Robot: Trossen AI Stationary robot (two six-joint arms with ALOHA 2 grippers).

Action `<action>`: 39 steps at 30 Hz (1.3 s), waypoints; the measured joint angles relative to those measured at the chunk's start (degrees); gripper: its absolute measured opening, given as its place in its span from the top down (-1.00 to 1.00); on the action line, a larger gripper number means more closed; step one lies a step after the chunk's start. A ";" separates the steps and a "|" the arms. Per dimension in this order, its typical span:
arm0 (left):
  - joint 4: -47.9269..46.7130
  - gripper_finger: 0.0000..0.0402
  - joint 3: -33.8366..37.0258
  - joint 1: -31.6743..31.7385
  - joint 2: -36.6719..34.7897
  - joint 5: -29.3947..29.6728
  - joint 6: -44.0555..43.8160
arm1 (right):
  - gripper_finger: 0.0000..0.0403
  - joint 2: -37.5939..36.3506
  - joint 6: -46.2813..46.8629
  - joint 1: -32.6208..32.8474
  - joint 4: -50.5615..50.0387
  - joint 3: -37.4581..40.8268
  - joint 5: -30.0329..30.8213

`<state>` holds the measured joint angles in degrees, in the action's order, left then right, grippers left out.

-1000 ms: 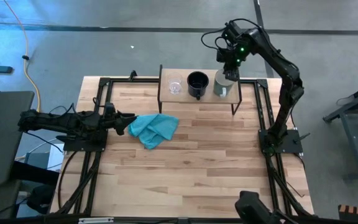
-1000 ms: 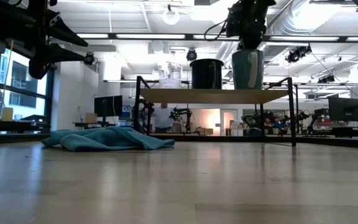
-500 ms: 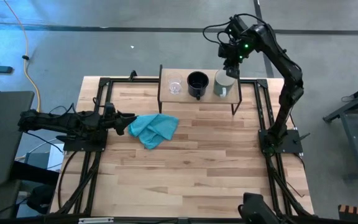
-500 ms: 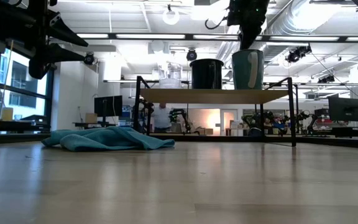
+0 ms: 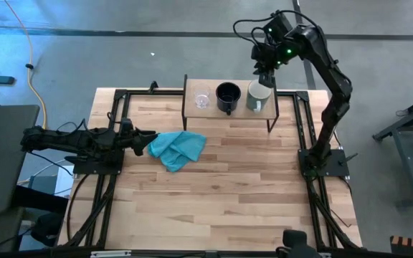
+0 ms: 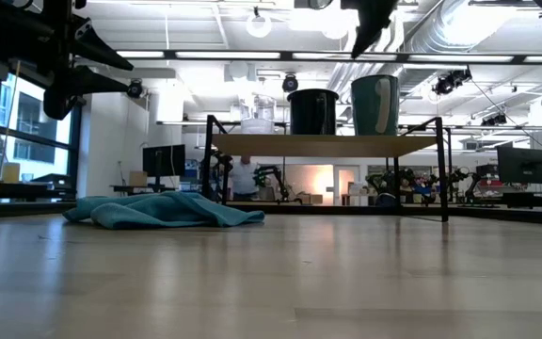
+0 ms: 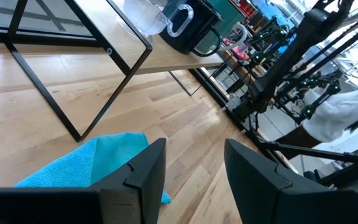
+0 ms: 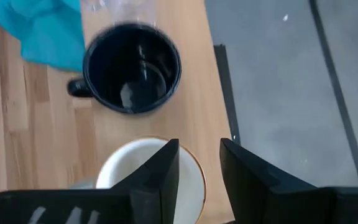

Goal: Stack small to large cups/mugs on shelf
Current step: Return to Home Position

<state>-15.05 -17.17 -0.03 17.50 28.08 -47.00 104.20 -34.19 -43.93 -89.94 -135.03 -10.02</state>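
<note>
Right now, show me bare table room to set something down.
Bare: the near half of the table, in front of the cloth, and right of the cloth, before the shelf. Crowded: the shelf, with glass, black mug, pale mug, right gripper overhead; left gripper by the cloth.

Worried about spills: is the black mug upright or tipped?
Upright: the black mug stands mouth-up on the shelf.

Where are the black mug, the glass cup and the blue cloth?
black mug (image 5: 227, 94): high view, dark inside
glass cup (image 5: 202, 99): high view, clear base
blue cloth (image 5: 180, 148): high view, middle fold
</note>
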 joint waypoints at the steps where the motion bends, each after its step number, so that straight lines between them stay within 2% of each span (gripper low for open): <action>1: 0.00 0.24 0.00 0.00 0.00 0.01 0.00 | 0.46 -0.39 0.80 0.40 0.40 -0.01 -0.05; 9: 0.02 0.24 0.00 0.00 0.00 -0.42 0.08 | 0.46 -3.78 4.39 1.86 1.10 0.84 -0.53; 23: 0.20 0.24 0.00 0.01 0.00 -0.44 0.20 | 0.46 -8.48 17.12 2.00 1.45 0.84 -0.95; 32: 1.06 0.24 0.00 0.01 0.00 -0.46 0.20 | 0.46 -12.41 18.51 2.00 1.47 0.84 -7.55; 39: 1.66 0.24 0.00 0.00 0.00 -0.46 0.13 | 0.46 -16.31 19.15 2.00 1.48 0.86 -9.78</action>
<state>-13.39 -17.17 -0.03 17.50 27.62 -46.87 87.89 -15.04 -41.93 -88.46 -134.17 -19.80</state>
